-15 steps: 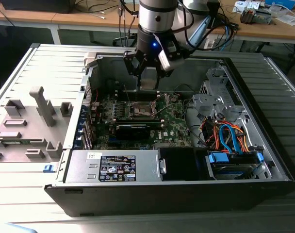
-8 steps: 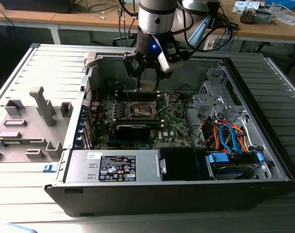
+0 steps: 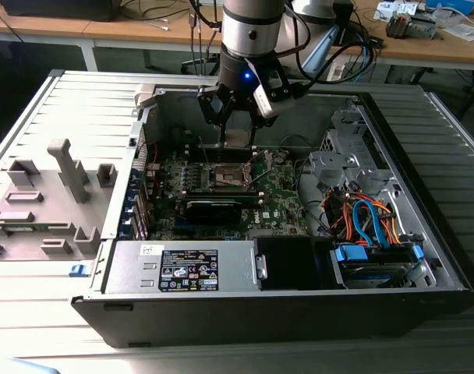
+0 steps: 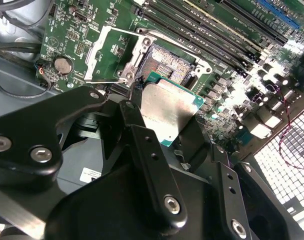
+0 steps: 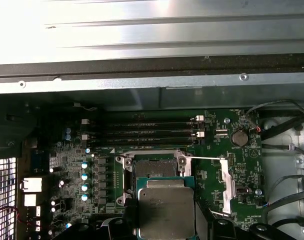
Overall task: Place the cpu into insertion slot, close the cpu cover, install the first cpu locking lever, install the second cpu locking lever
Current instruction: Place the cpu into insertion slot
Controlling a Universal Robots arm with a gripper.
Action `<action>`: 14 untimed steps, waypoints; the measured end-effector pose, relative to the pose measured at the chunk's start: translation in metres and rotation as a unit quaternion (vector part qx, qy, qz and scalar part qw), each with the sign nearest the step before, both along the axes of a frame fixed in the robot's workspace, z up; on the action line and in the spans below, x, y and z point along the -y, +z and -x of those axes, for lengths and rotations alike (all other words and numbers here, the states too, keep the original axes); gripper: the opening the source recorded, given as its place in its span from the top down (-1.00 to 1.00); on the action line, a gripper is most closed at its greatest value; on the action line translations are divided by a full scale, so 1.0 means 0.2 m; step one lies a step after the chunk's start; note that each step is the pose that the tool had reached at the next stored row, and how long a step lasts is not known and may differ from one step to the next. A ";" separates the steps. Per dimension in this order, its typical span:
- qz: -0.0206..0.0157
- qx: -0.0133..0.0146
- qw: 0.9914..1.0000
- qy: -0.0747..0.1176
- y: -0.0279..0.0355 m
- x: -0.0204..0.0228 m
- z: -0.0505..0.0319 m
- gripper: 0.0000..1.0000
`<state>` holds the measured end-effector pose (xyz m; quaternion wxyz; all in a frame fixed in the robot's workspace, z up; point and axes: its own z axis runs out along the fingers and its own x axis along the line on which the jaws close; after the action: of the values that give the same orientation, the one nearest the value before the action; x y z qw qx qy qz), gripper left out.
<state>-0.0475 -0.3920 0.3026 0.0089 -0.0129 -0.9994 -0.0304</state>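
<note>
While pinched by its edges in my gripper (image 4: 167, 122), the cpu (image 5: 164, 210) hangs just above the insertion slot (image 5: 154, 167), upper middle of the exterior view, not yet seated. Cpu cover (image 5: 227, 185) lies flipped open beside the slot. My judgement: none of the four steps finished.
</note>
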 end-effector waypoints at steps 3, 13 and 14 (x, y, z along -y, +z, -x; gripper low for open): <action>0.000 0.000 1.000 0.000 0.000 0.000 0.000 -0.09; 0.001 0.000 1.000 -0.005 -0.001 0.000 0.000 -0.09; 0.002 0.000 1.000 -0.005 -0.001 0.000 0.000 -0.09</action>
<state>-0.0475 -0.3920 0.3025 0.0088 -0.0176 -0.9994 -0.0289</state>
